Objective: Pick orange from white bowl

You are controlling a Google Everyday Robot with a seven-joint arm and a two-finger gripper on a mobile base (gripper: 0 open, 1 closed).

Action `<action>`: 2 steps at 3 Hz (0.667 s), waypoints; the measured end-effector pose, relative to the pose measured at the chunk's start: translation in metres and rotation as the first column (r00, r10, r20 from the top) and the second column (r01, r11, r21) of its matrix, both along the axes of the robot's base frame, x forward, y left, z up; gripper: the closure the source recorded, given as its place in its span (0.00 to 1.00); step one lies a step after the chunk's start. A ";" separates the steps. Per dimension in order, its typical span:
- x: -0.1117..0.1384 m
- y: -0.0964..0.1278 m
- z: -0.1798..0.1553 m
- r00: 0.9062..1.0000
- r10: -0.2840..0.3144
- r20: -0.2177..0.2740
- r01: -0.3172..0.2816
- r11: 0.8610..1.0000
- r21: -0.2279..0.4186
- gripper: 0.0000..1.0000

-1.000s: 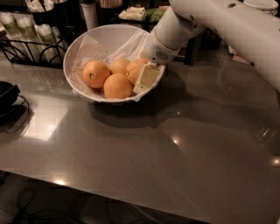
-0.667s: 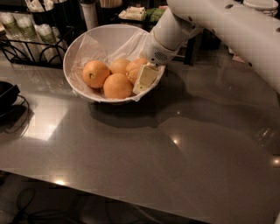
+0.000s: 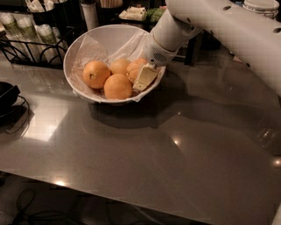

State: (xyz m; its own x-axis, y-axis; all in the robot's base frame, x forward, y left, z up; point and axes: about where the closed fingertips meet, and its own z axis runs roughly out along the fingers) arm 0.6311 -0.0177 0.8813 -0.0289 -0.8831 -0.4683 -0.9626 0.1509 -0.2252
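Observation:
The white bowl [image 3: 83, 41] stands at the back left of the table, lined with crinkled white paper and holding four oranges. My gripper [image 3: 140, 78] reaches down into its right side from the white arm [image 3: 210, 22]. It sits on the rightmost orange [image 3: 133, 69], which it partly hides. A smooth orange [image 3: 117, 87] lies at the front, just left of the gripper. An orange with a dark stem dimple [image 3: 95, 74] lies at the left, and another orange [image 3: 119, 66] lies behind.
A black wire rack with cups [image 3: 26, 30] stands behind the bowl at the left. A black object with a cable [image 3: 6, 94] lies at the left table edge. Containers [image 3: 134, 13] stand at the back. The grey tabletop [image 3: 175, 145] stretches to the front and right.
The gripper has edged slightly to the left inside the bowl. The oranges and the bowl have not moved.

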 end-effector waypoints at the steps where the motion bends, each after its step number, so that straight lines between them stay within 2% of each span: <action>1: 0.000 0.000 0.000 1.000 0.000 0.000 0.000 1.000 0.000 0.68; 2: 0.000 0.000 0.000 1.000 0.000 0.000 0.000 1.000 0.000 0.91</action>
State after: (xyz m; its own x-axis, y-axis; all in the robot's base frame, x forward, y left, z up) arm 0.6311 -0.0176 0.8812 -0.0289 -0.8831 -0.4683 -0.9626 0.1508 -0.2251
